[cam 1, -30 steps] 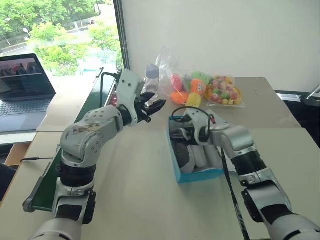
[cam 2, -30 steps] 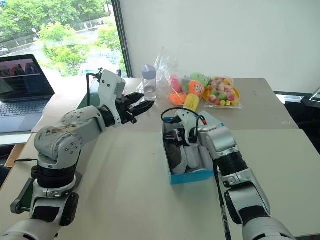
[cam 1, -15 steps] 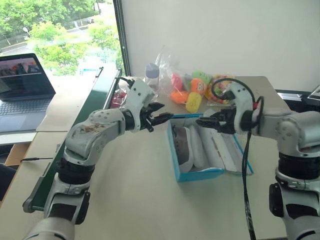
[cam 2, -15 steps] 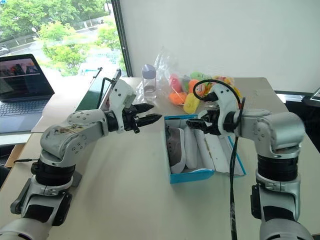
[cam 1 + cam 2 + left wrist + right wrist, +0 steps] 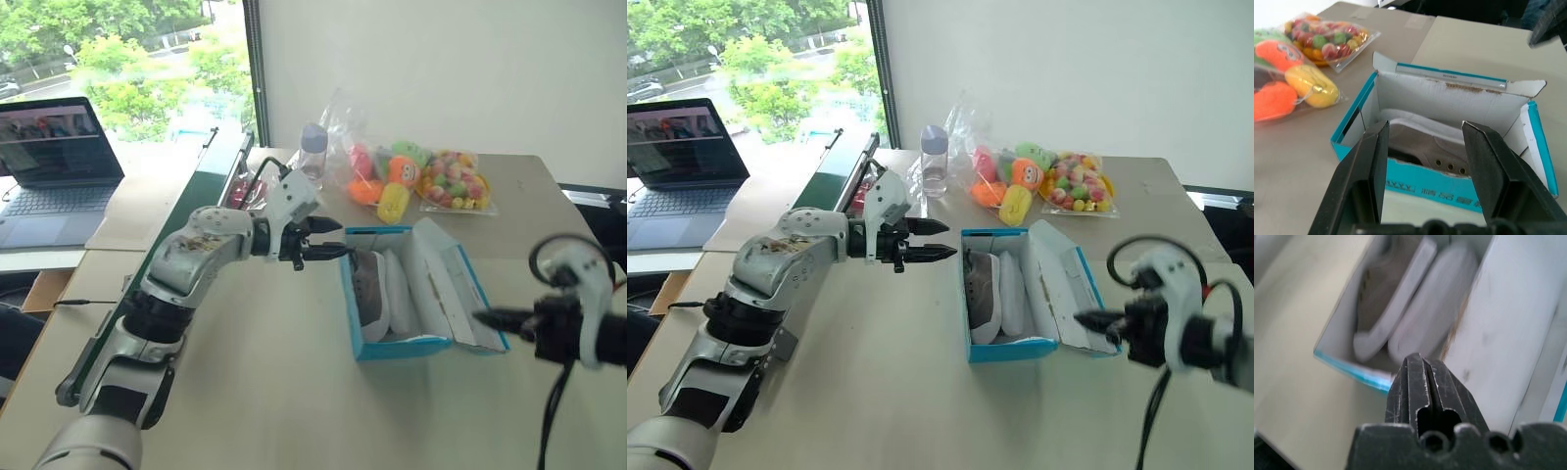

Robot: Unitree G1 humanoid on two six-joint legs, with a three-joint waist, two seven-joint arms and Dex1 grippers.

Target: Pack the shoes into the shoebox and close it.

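Both shoes (image 5: 997, 294) lie side by side in the turquoise shoebox (image 5: 1011, 350) at the table's centre, so packing appears complete and closing the lid (image 5: 1070, 294), which lies open toward the robot's right, remains. The left gripper (image 5: 921, 240) hovers empty with fingers apart beside the box's left wall; the right gripper (image 5: 1089, 319), fingers pressed together and empty, points at the lid's outer edge and would need to get under it to swing it over. The lid's outer face is hidden.
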